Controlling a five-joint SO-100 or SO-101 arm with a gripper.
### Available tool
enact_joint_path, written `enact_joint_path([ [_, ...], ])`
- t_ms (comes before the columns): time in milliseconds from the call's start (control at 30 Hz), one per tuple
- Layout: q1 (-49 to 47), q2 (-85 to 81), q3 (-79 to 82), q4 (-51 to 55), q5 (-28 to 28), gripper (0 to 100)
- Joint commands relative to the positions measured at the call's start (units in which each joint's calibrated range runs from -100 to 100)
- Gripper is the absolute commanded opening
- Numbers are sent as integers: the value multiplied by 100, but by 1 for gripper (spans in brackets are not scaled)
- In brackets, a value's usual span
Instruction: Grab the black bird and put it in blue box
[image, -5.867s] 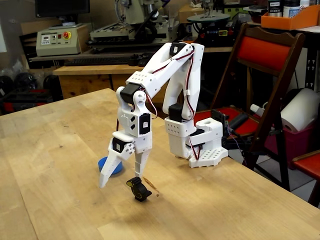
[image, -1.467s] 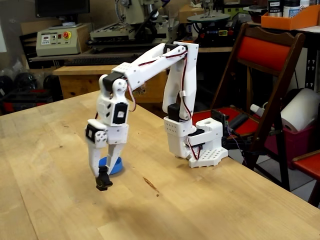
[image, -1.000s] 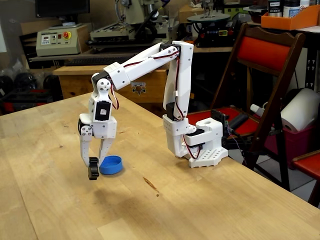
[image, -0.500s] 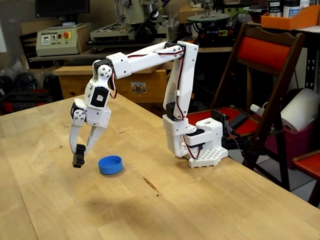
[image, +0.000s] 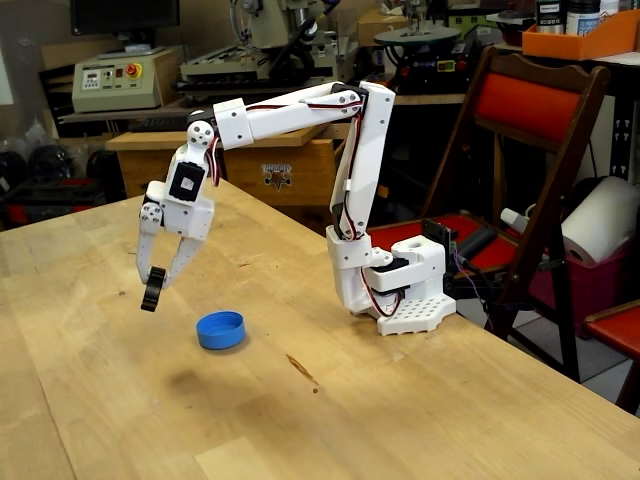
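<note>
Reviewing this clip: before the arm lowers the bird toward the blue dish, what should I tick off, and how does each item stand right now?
1. Grip: the gripper is shut on the black bird, held clear of the table. Ok.
2. Alignment: in the fixed view the bird hangs left of and above the blue box, not over it. Not ok.
3. Blue box empty and open side up. Ok.
4. Path between bird and box free of other things. Ok.
5. Bird's orientation in the fingers: too small and dark. Cannot tell.
</note>
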Motion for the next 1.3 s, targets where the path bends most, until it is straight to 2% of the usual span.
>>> enact_joint_path([
  [0, 204, -298, -265, 61, -29, 3],
  [467, 218, -349, -274, 1436, -29, 3],
  [1267, 707, -263, -265, 1539, -29, 3],
])
